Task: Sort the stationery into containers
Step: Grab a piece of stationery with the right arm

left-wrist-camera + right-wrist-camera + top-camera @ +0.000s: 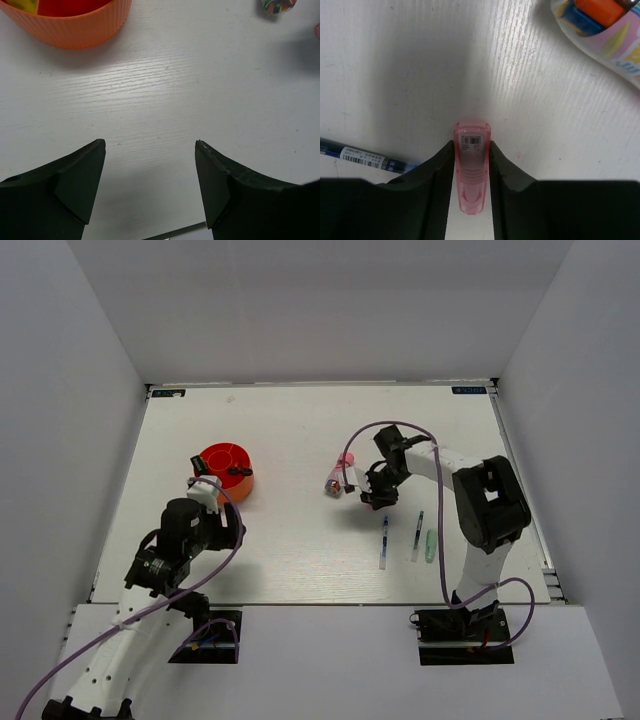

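Left claw [150, 147]: we saw it released, near the orange organiser [75, 30].
Right claw [471, 150]: we saw it grasping a pink item [471, 175].

open tabletop [290, 440] runs between the red-orange organiser [225, 468] and the glue stick [338, 478]; further right, two pens [384, 540] and a pale-green marker [431, 545] lie side by side, narrow gaps between.
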